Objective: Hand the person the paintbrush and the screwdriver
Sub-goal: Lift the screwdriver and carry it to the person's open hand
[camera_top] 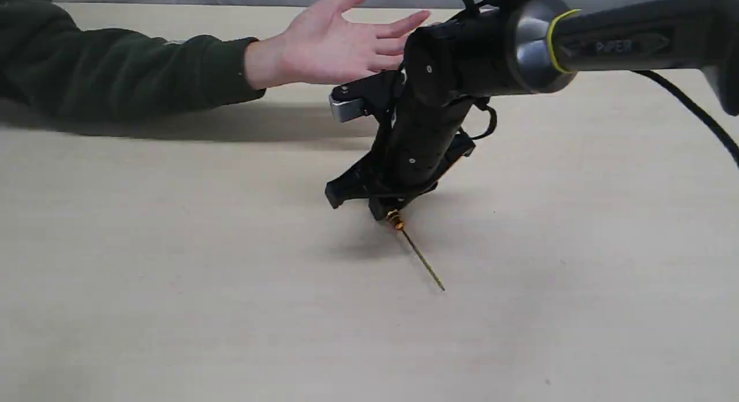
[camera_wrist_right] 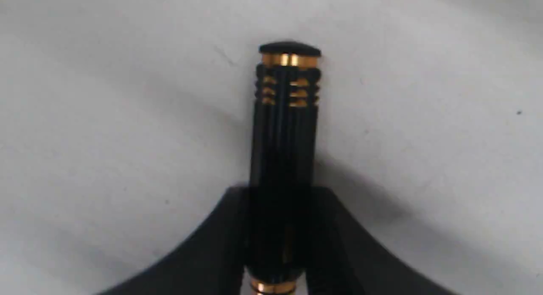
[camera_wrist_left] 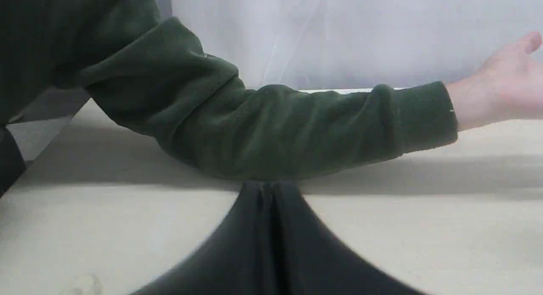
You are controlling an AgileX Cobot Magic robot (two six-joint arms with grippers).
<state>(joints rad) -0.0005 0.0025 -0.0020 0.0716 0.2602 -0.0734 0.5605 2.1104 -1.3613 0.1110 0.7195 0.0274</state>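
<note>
Nearest the exterior camera lies the pale beige wooden tabletop (camera_top: 173, 286). Over its middle the slim screwdriver (camera_top: 417, 252), with a black ribbed handle, a gold-orange collar and a long thin shaft, slants down with its tip towards the near right. The tip is very close to the surface, but whether it touches cannot be told.

The right gripper (camera_top: 384, 208), black and angular, is clamped on the screwdriver's handle just above the collar. In the right wrist view its two dark fingers (camera_wrist_right: 212, 252) press on either side of the handle (camera_wrist_right: 285, 125). The grooved, gold-banded butt end sticks out beyond them over the table. A silver-grey block, seen in the exterior view, sits on the gripper's upper body. Above it the black right arm (camera_top: 612, 44) reaches in from the right, with a grey joint ringed in yellow and the printed word PIPER. A black cable (camera_top: 693, 110) hangs off it.

Behind the gripper, on the table's far side, the person's pale bare hand (camera_top: 340, 44) is held open. Its palm is turned up and its fingers are spread and pointing right, close beside the arm's wrist but not touching the screwdriver. The dark green fleece sleeve (camera_top: 115, 73) stretches away to the left, low over the table, and casts a long shadow.

The left wrist view shows the left gripper (camera_wrist_left: 268, 187) with its dark fingers pressed together on nothing. Just beyond it the sleeve (camera_wrist_left: 275, 129) runs across, with a small white label (camera_wrist_left: 452, 111) at the cuff. The open hand (camera_wrist_left: 505, 91) is past that, before a pale grey backdrop.
</note>
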